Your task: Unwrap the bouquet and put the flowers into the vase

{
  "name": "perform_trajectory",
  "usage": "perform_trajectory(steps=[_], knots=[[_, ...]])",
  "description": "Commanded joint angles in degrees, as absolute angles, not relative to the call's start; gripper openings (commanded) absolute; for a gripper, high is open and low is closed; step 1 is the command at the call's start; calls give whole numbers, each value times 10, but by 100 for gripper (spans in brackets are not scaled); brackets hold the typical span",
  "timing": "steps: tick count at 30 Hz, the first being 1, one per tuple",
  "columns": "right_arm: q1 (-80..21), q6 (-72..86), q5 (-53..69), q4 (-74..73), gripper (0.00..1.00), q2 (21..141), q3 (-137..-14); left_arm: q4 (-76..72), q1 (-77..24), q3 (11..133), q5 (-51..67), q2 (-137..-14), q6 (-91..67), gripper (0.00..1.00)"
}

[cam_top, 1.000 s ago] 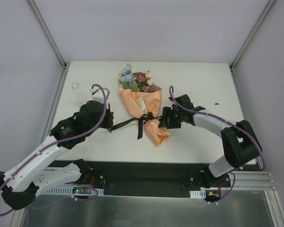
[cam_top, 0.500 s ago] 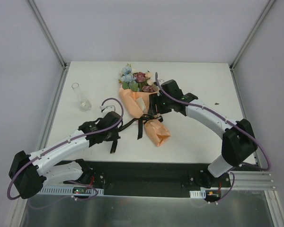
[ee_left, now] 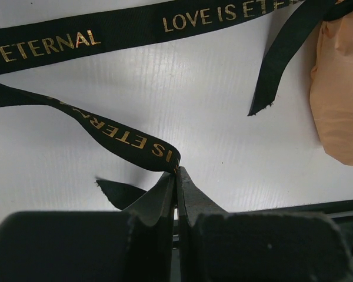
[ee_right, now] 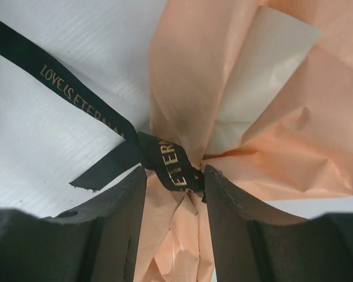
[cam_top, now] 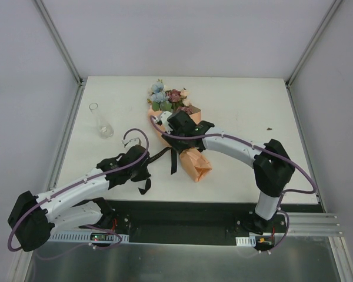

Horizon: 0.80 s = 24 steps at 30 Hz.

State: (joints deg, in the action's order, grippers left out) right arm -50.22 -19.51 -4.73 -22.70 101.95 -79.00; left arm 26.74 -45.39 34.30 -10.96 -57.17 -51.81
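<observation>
The bouquet (cam_top: 195, 164) lies mid-table as a peach paper cone, its flowers (cam_top: 170, 97) poking out at the far end. A black ribbon (cam_top: 160, 154) printed "LOVE IS ETERNAL" still knots its neck. My left gripper (cam_top: 145, 174) is shut on a fold of that ribbon (ee_left: 129, 138), left of the cone and near the front edge; in its wrist view the left gripper (ee_left: 177, 169) pinches it at the tips. My right gripper (cam_top: 179, 140) is over the neck. In the right wrist view, the right gripper (ee_right: 173, 173) is closing around the knot, its fingers still apart. The clear glass vase (cam_top: 100, 120) stands far left.
A loose ribbon tail (ee_left: 282, 64) lies on the white table (cam_top: 241, 106) beside the cone's narrow end (ee_left: 341, 106). A small dark speck (cam_top: 270, 129) sits at the right. Metal frame posts (cam_top: 65, 53) rise at the table's far corners.
My right arm swung left across the bouquet and came over its tied neck, jaws narrowing. My left arm drew back toward the near edge, lowering the ribbon.
</observation>
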Motion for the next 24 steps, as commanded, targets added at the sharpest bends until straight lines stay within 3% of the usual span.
perform_trajectory(steps=[1, 8, 11, 15, 21, 24], knots=[[-517, -294, -117, -243, 47, 1041, -827, 251, -447, 328, -112, -543, -540, 0], [-521, -323, -105, -245, 50, 1053, -826, 251, -430, 323, -111, -513, -531, 0], [-521, -327, -108, -250, 42, 1064, -836, 251, -425, 324, -108, -507, -526, 0], [-525, -324, -100, -250, 22, 1062, -843, 251, -417, 326, -103, -509, -522, 0], [-529, -278, -100, -246, 15, 995, -844, 234, -402, 333, -88, -537, -504, 0], [-529, -242, -96, -234, 3, 936, -834, 219, -389, 347, -74, -562, -490, 0]])
